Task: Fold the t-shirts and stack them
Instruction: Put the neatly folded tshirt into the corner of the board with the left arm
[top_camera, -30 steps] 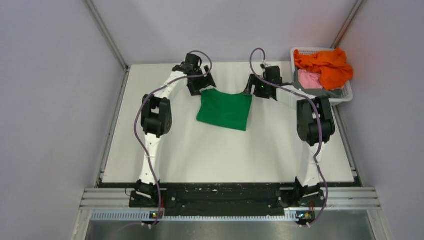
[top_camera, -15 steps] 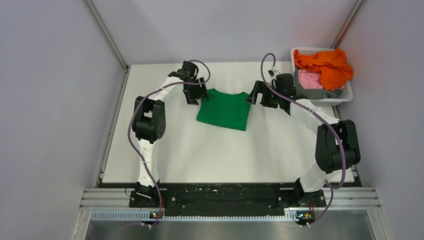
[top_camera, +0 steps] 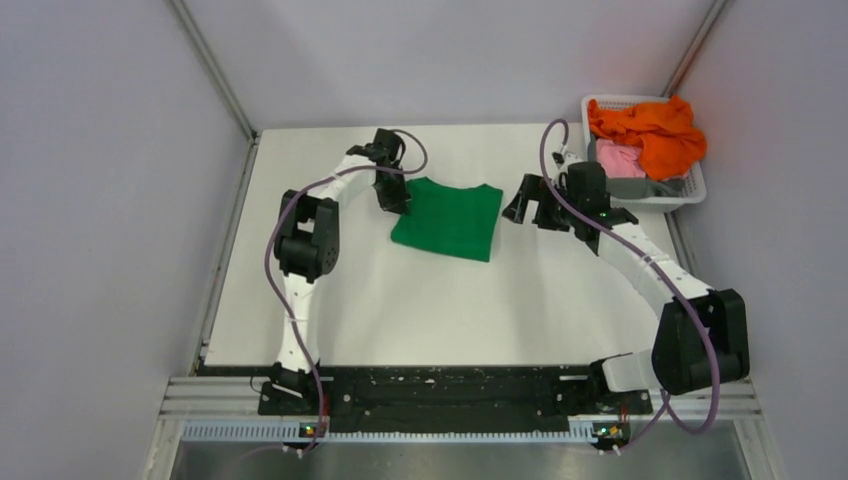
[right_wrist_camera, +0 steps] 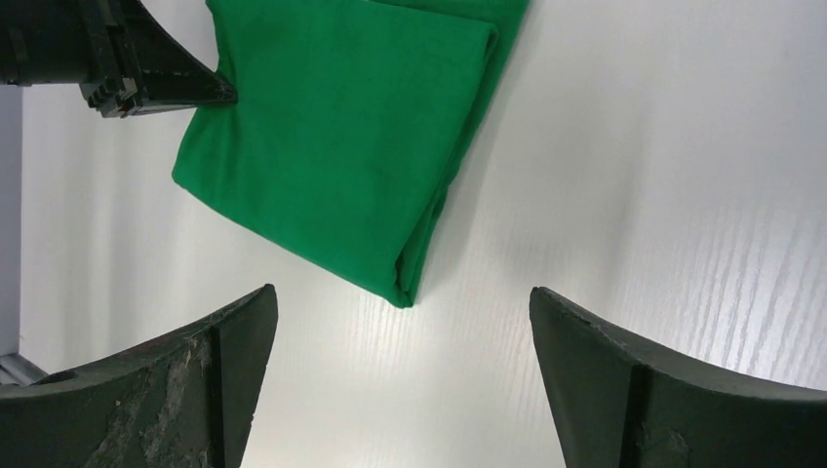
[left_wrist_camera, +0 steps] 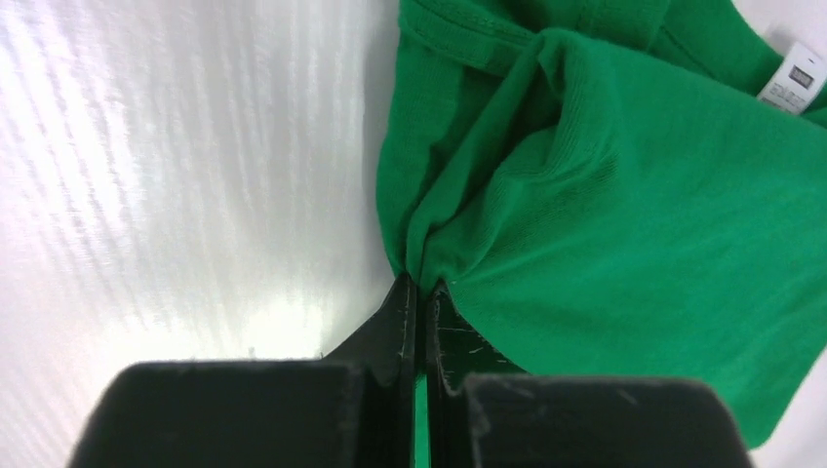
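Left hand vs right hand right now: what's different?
1. The left hand is shut, pinching the edge of the green t-shirt. The right hand is wide open and holds nothing.
2. The left hand touches the cloth near the middle of its left edge. The right hand sits off the shirt's right side, apart from it.
Shared: both flank the folded shirt on the white table.

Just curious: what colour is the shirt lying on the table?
The shirt is bright green, clearest in the right wrist view.
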`<move>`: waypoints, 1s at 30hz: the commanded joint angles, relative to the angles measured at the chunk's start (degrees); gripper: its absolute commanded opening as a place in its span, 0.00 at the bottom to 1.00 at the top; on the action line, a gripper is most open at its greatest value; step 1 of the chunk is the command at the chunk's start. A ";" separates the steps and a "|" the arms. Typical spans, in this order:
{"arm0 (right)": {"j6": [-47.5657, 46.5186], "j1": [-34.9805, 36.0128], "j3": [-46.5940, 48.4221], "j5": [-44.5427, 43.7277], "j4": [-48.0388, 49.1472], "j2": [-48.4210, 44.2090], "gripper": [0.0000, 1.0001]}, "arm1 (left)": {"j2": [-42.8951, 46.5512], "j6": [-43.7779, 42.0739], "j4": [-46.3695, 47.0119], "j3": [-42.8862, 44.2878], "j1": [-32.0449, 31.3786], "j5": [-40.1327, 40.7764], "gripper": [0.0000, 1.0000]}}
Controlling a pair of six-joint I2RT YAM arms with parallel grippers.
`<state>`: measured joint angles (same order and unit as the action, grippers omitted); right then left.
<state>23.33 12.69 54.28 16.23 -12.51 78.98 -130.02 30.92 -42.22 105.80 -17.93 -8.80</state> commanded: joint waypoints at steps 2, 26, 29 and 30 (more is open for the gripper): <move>-1.45 -0.47 0.25 -2.34 -1.53 -3.80 0.99 | -2.78 -1.88 -6.43 4.50 3.99 14.97 0.00; -4.34 -0.47 4.96 -5.57 -7.04 -0.33 0.99 | -14.65 -14.54 0.60 30.50 28.36 32.37 0.00; -4.47 -0.51 5.00 -5.55 -7.54 -0.08 0.99 | -14.40 -15.77 2.96 30.83 28.96 33.06 0.00; -5.10 -0.48 5.14 -5.37 -7.91 0.06 0.99 | -14.65 -16.26 3.74 30.93 29.00 32.98 0.02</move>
<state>19.90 12.67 56.40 11.49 -19.88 78.56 -144.44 16.97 -44.40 133.73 9.67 22.06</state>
